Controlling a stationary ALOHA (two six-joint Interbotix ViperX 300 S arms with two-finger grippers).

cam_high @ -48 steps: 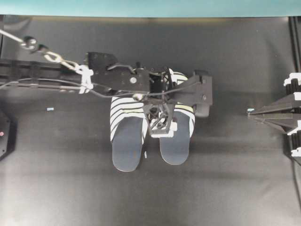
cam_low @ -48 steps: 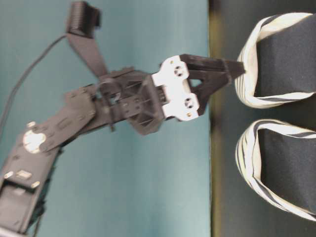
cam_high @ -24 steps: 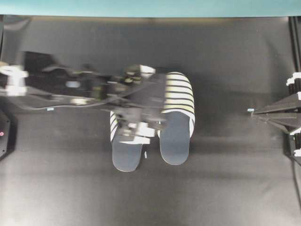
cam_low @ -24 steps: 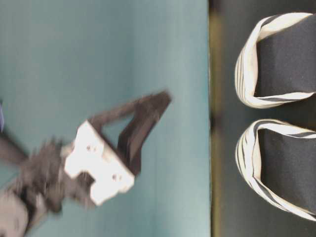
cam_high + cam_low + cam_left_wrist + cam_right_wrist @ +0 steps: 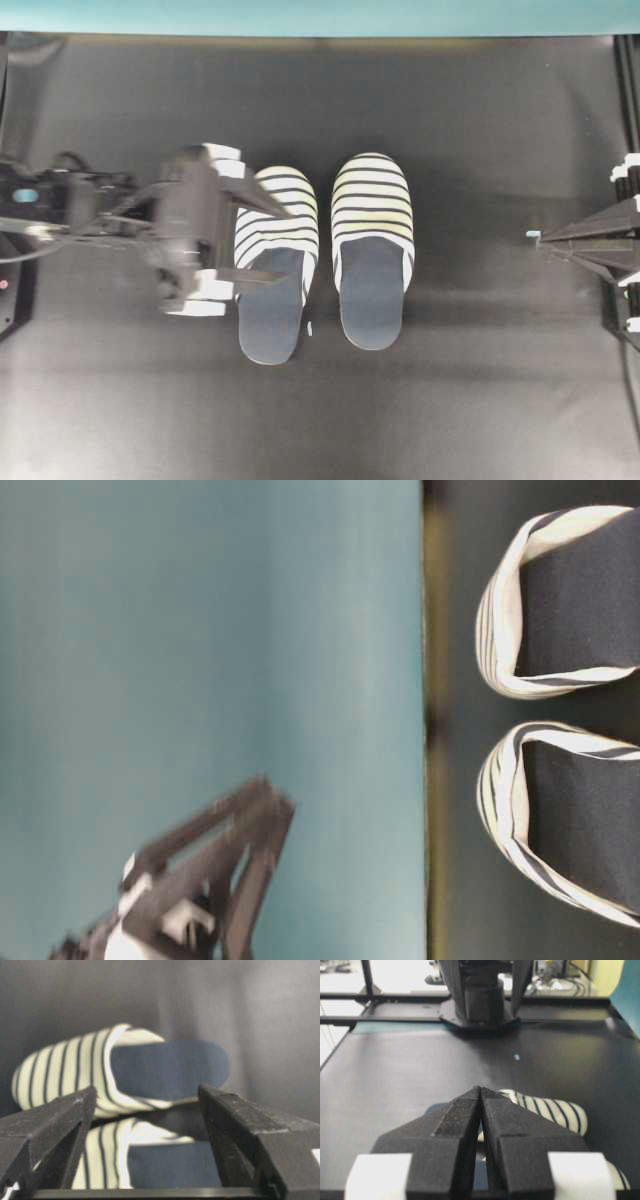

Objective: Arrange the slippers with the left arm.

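Observation:
The two slippers lie side by side on the black table, toes toward the far edge: the left-hand slipper (image 5: 272,300) and the right-hand slipper (image 5: 372,250). Both show in the table-level view (image 5: 560,600) (image 5: 570,820) and the left wrist view (image 5: 150,1067) (image 5: 165,1165). My left gripper (image 5: 293,243) is open and empty, its fingers reaching over the left-hand slipper's toe cover from the left; the arm is blurred. In the left wrist view (image 5: 147,1092) nothing is between the fingers. My right gripper (image 5: 535,240) is shut and empty at the right edge, also in its wrist view (image 5: 481,1089).
A teal backdrop (image 5: 320,15) runs along the table's far edge. A small white speck (image 5: 310,327) lies between the slippers' heels. A pale blue scrap (image 5: 533,234) lies by the right gripper's tip. The left arm's base (image 5: 480,1000) stands opposite the right gripper.
My left arm has pulled back to the left, from over the right-hand slipper to the left-hand one's outer side, and its gripper now stands open. The slippers and right arm have not moved.

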